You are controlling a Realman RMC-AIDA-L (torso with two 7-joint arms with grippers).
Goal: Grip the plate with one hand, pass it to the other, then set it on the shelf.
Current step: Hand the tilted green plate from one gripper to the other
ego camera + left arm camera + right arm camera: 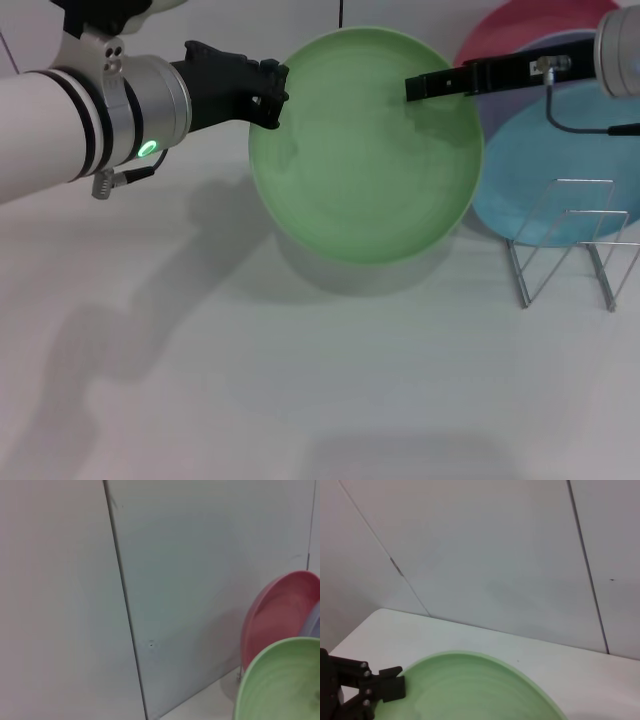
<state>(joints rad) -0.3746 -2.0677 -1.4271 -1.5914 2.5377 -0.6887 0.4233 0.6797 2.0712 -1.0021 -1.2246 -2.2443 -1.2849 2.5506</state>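
The light-green plate (365, 170) hangs above the table, its face tipped toward the head camera and its shadow on the tabletop below. My left gripper (272, 98), black on the silver-and-white arm, is shut on the plate's left rim. The right wrist view shows that same left gripper (390, 687) on the edge of the plate (470, 690). My slim black right gripper (412, 87) reaches in from the right, over the plate's upper right part. The wire shelf (570, 240) stands on the table at the right. A slice of the plate (280, 680) shows in the left wrist view.
A light-blue plate (560, 150) leans behind the wire shelf, with a pink plate (490, 45) farther back. The pink plate (275, 615) and a lavender edge (312, 622) also appear in the left wrist view. White wall panels close off the back.
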